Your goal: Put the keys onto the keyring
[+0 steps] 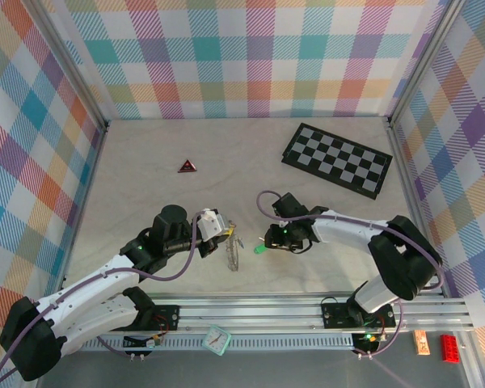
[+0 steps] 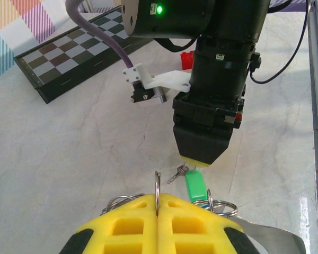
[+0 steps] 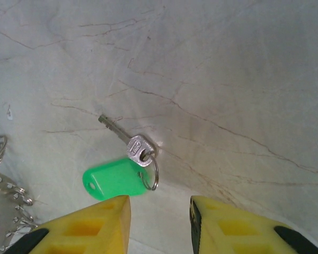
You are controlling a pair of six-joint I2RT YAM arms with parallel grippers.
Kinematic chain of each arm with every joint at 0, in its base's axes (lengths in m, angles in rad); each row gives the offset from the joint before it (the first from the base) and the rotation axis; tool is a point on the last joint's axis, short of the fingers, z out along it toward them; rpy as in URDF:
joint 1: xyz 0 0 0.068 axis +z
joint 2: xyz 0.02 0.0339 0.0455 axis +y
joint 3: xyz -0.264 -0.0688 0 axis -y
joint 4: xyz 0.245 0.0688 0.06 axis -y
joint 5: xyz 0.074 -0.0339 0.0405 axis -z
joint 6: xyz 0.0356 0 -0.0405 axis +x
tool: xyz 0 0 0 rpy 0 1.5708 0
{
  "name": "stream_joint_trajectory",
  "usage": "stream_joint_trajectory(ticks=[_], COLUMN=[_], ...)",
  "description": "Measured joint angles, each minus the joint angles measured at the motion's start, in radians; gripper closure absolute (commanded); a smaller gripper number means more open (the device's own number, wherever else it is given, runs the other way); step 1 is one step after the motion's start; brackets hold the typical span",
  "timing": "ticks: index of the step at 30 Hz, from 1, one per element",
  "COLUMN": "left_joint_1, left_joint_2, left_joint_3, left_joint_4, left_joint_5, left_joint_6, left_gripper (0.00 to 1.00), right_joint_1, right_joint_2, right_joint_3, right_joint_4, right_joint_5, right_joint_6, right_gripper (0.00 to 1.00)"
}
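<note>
Left wrist view: left gripper (image 2: 158, 203) clamped on the thin keyring (image 2: 157, 182), held upright. Right wrist view: right gripper (image 3: 160, 219), jaws apart, over a green-tagged key (image 3: 135, 145).

No legible txt or nos

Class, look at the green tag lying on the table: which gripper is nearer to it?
Right. The right gripper hangs open just over the green tag; the left gripper, shut on the keyring, is slightly further off beside it.
</note>
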Motion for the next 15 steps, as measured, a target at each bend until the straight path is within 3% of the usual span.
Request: stream_joint_trajectory(ticks=[15], left_joint_1=[0.000], left_joint_2=[0.000], left_joint_3=[0.000], left_joint_4=[0.000], left_joint_5=[0.000], left_joint_6=[0.000], left_gripper=[1.00], right_joint_1=[0.000], right_joint_2=[0.056], right_joint_3=[0.015], right_joint_4=[0.056], right_joint_5=[0.000], right_joint_6=[0.014], right_gripper=[0.79])
